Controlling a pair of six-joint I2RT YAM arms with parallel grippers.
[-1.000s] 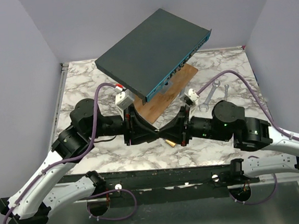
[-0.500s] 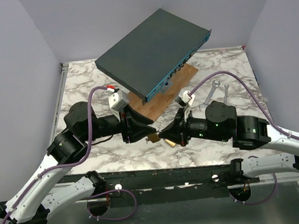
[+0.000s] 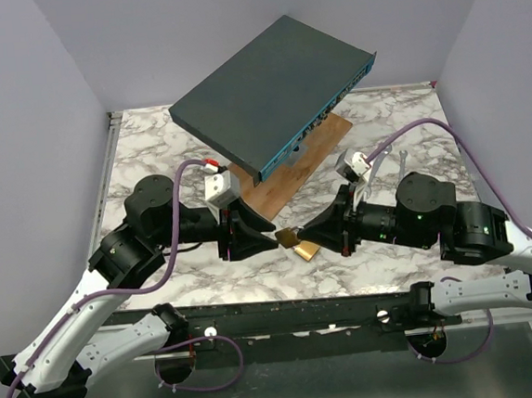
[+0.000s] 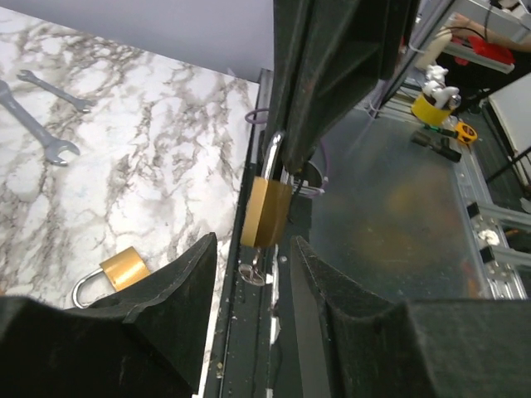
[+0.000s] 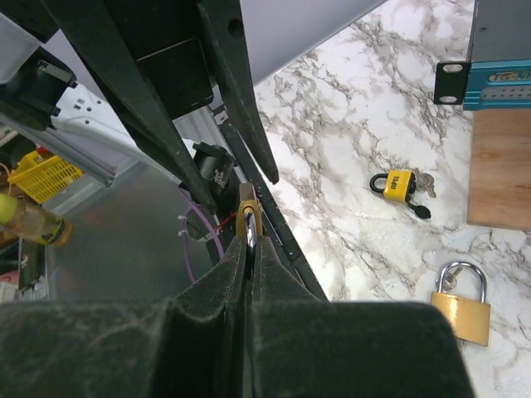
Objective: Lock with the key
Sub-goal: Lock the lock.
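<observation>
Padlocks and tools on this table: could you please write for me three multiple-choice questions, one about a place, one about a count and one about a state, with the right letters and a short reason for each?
1. The two wrenches lie:
A) on the marble table
B) one upon the other
C) held up in the air

2. How many padlocks show in the right wrist view?
A) one
B) two
C) three

3. The right tool is:
A) open and empty
B) shut on a wrench
C) shut on the shackle of a brass padlock

Answers:
1 A: both rest flat on the marble, apart from each other.
2 C: there is the held one, plus a yellow padlock and a second brass padlock lying on the table.
3 C: in the left wrist view the padlock hangs by its shackle from the shut fingers.
</observation>
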